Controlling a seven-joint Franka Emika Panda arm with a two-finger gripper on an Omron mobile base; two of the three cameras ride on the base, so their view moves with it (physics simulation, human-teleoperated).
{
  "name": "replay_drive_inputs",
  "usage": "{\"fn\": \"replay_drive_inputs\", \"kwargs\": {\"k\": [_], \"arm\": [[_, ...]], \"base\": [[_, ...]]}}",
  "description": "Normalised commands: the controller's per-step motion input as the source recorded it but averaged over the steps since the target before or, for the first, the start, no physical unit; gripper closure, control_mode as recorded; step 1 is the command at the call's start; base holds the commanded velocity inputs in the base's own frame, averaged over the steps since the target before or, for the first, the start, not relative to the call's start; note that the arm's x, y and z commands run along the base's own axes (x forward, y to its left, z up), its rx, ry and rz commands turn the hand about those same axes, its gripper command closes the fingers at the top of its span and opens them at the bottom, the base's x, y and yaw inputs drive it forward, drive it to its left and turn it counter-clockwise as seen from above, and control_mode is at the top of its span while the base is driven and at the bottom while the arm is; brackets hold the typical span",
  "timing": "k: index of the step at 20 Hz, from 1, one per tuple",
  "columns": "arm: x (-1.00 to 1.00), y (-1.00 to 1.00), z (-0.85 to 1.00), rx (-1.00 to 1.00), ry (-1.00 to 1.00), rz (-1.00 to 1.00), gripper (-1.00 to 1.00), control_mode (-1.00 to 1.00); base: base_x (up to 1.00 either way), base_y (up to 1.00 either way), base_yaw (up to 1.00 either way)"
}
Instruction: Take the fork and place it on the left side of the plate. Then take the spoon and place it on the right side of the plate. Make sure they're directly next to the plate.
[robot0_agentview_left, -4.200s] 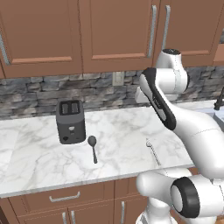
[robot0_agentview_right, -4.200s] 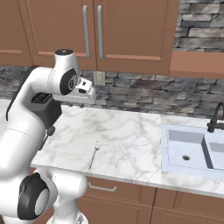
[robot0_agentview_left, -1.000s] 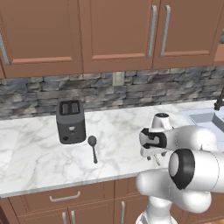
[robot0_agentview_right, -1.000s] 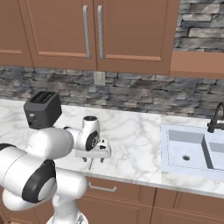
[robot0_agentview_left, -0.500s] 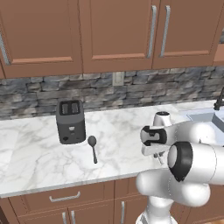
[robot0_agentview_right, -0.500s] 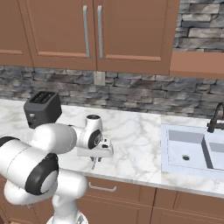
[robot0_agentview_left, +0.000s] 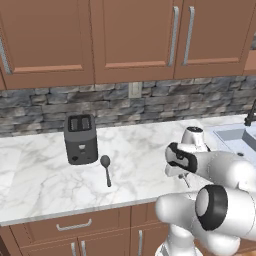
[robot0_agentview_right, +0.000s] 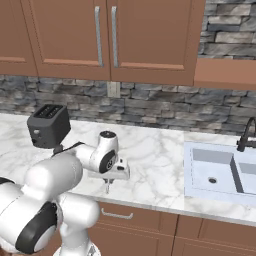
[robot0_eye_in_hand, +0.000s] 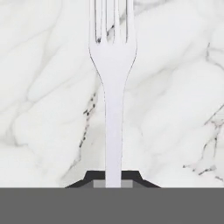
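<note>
The pale silver fork (robot0_eye_in_hand: 113, 65) lies flat on the white marble counter (robot0_eye_in_hand: 39, 87), tines pointing away from the hand. My gripper (robot0_eye_in_hand: 113, 177) is shut on the fork's thin handle, down at the counter's front edge (robot0_agentview_left: 184, 176) (robot0_agentview_right: 107, 184). The dark grey spoon (robot0_agentview_left: 106, 168) lies on the counter to the left, its bowl toward the wall, apart from the gripper. The plate is out of view.
A black toaster (robot0_agentview_left: 80, 138) (robot0_agentview_right: 48, 125) stands at the back left, just behind the spoon. A sink (robot0_agentview_right: 220, 170) with a dark faucet (robot0_agentview_right: 246, 134) is set into the counter on the right. Wooden cabinets hang above the stone backsplash.
The jaws have closed from wide open onto the fork's handle. The arm has come down low over the fork, and the spoon has not moved.
</note>
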Motion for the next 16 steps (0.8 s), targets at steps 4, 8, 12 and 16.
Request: {"fn": "replay_drive_inputs", "kwargs": {"k": [4, 8, 12, 16], "arm": [[-0.71, 0.00, 0.89, 0.01, -0.16, 0.00, 1.00, -1.00], [-0.72, 0.00, 1.00, 0.00, -0.05, 0.00, 1.00, -1.00], [-0.65, 0.05, 1.00, 0.01, 0.00, 0.00, 1.00, -1.00], [-0.57, 0.27, 0.94, 0.00, 0.03, 0.00, 1.00, -1.00]], "base": [[0.00, 0.00, 0.00], [0.00, 0.00, 0.00], [0.00, 0.00, 0.00], [0.00, 0.00, 0.00]]}}
